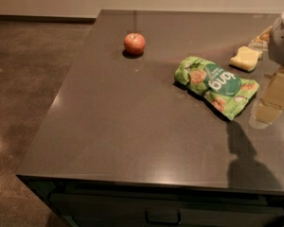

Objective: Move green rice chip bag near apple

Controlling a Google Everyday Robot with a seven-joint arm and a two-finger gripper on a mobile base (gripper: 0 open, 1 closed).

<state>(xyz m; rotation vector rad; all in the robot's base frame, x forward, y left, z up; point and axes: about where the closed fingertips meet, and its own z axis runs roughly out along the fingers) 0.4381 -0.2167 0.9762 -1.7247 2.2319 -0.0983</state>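
I am watching a dark grey worktop (132, 126) with the gripper (267, 103) hanging over its right edge, roughly halfway along that edge. It is sitting just beside the right end of the green rice chip bag (217, 86). The gripper is spread, and it is not touching the bag.

The bag is lying flat and crinkled in the right half of the worktop. It is running slantwise from the middle toward the right edge, with its dark oval logo facing up.

The apple (134, 44) is standing upright with its stem up, toward the far edge and a little left of the middle. It is sitting well apart from the bag, with bare worktop between them.

A pale yellow sponge (245, 58) is lying near the right edge, on the far side of the bag. It is close to the bag but not touching it.

A dark shadow (248, 160) is falling across the worktop toward the near right corner. A drawer handle (162, 217) is showing below the near edge.
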